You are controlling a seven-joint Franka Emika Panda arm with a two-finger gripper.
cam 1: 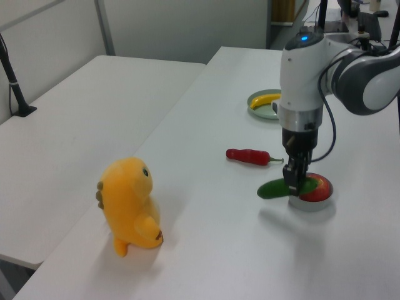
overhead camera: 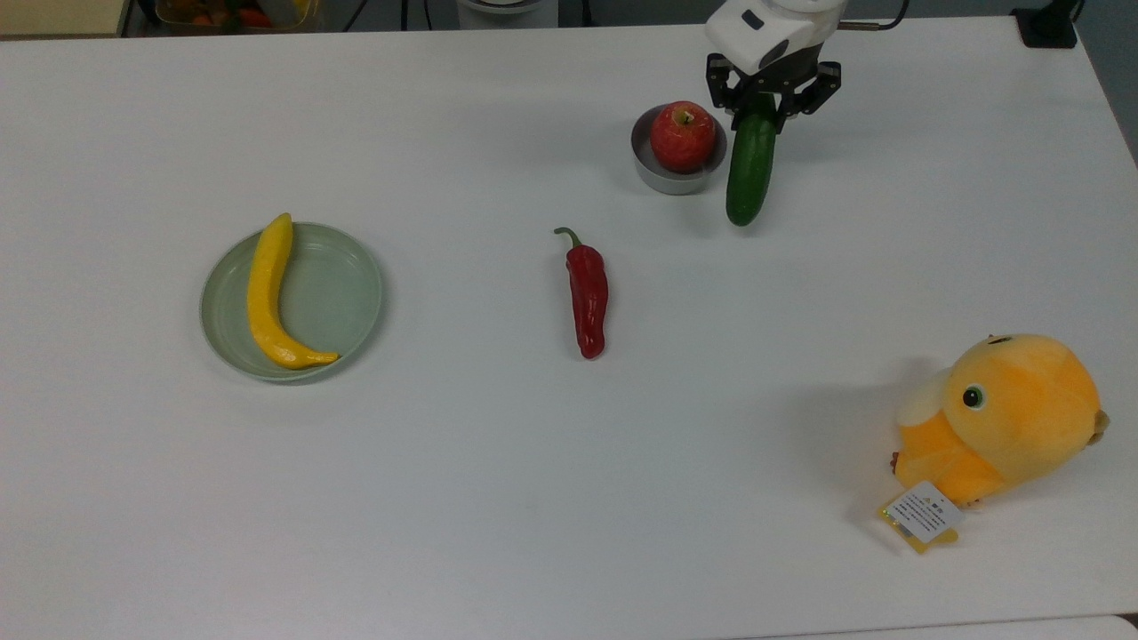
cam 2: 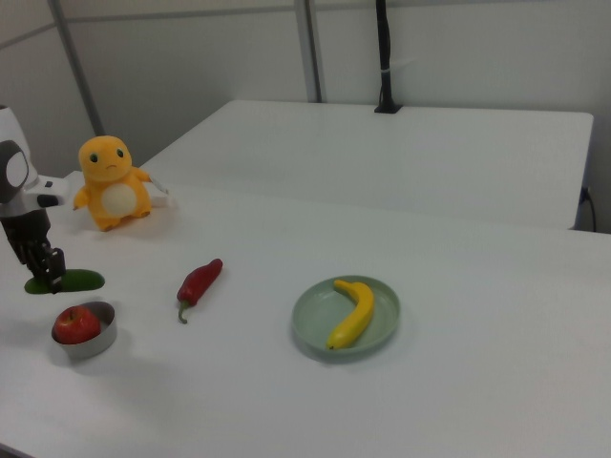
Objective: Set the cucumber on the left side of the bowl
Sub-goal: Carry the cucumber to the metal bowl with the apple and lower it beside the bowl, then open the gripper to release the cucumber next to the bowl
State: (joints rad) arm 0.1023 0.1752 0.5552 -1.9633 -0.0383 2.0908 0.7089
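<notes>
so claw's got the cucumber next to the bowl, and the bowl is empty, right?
Not quite. The claw does hold the cucumber next to the bowl, but the bowl is not empty: a red apple sits in it, as the top view shows. The right view shows the apple in the bowl too.

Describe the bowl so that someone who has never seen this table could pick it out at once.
On the white table, look at the far edge in the top view, where the gripper holds the cucumber. The bowl sits just to the top view's left of that cucumber. It is small, round, grey metal and holds a red apple, unlike the wider pale green plate with the banana.
</notes>
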